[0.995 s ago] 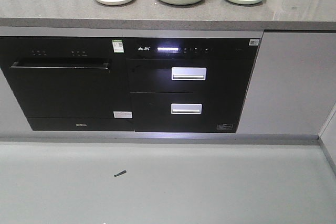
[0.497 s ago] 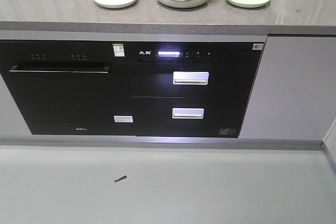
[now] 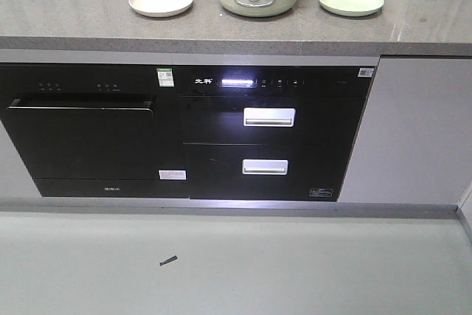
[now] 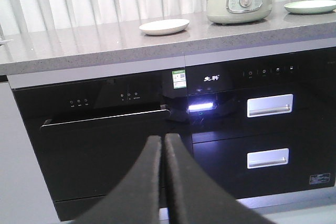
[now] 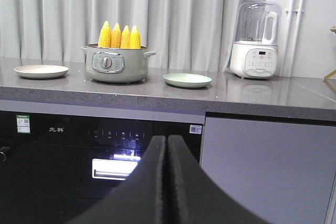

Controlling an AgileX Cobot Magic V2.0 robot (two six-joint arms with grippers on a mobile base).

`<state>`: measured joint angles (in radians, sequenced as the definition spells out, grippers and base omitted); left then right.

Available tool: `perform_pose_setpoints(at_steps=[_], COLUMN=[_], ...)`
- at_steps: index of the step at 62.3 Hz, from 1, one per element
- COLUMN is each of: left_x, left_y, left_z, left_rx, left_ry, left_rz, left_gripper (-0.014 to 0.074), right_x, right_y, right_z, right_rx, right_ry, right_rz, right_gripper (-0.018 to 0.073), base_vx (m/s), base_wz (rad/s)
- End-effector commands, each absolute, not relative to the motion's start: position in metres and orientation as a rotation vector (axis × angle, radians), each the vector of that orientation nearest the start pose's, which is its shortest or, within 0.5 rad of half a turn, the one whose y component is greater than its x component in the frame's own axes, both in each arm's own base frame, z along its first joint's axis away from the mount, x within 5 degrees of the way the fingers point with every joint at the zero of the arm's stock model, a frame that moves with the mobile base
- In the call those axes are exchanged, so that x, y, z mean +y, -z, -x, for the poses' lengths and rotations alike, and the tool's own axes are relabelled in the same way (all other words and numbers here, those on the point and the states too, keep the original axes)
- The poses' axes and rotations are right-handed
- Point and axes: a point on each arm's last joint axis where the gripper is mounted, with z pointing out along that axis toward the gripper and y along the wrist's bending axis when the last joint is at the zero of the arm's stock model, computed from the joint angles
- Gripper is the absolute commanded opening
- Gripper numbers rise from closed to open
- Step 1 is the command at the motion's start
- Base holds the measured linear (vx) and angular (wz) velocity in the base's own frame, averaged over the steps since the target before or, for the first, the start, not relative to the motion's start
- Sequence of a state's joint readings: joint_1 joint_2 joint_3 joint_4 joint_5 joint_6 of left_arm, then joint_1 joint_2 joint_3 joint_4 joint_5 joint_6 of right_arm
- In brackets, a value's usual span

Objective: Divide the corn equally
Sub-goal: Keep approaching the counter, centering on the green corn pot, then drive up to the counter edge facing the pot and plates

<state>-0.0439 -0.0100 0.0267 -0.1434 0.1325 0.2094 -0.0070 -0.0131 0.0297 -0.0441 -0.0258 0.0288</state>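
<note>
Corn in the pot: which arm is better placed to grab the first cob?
Right, probably. In its wrist view the pot with four upright corn cobs sits only slightly off the right gripper; from the left gripper it lies further aside, cobs cropped. Both are shut.

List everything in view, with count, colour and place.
corn: four cobs, yellow, upright in the pot
pot: one, pale green, counter centre
cream plate: one, left of pot
green plate: one, pale, right of pot
appliance: one, white with clear jug, counter right
counter: one, grey
door unit: one, black, under counter left
drawer unit: one, black, two silver handles
scrap: one, dark, floor
curtain: pale, behind counter
left tool: black, shut, empty
right tool: black, shut, empty
</note>
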Motion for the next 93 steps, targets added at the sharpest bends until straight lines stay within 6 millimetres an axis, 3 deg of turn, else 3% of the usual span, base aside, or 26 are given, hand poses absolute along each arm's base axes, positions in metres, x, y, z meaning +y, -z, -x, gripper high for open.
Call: perform_pose_setpoints(at_steps=[1,93], left_x=[-0.0033,-0.0033], left_y=[-0.1986,-0.1986], left_z=[-0.0556,-0.0556], left_rx=[1.549,1.549], left_ry=[-0.001,-0.001], left_rz=[-0.083,-0.083], left_gripper=[-0.0006,-0.0006], right_x=[-0.0002,-0.0002], right_y=[-0.2103,-0.2103], right_z=[-0.0556,-0.0556], right_rx=[1.401,1.401], right_ry=[0.028,0.028], right_rz=[0.015,0.015], right_gripper=[-0.0004,-0.0004], base_vx=[0.08,0.05], base_wz=[0.0,-0.01])
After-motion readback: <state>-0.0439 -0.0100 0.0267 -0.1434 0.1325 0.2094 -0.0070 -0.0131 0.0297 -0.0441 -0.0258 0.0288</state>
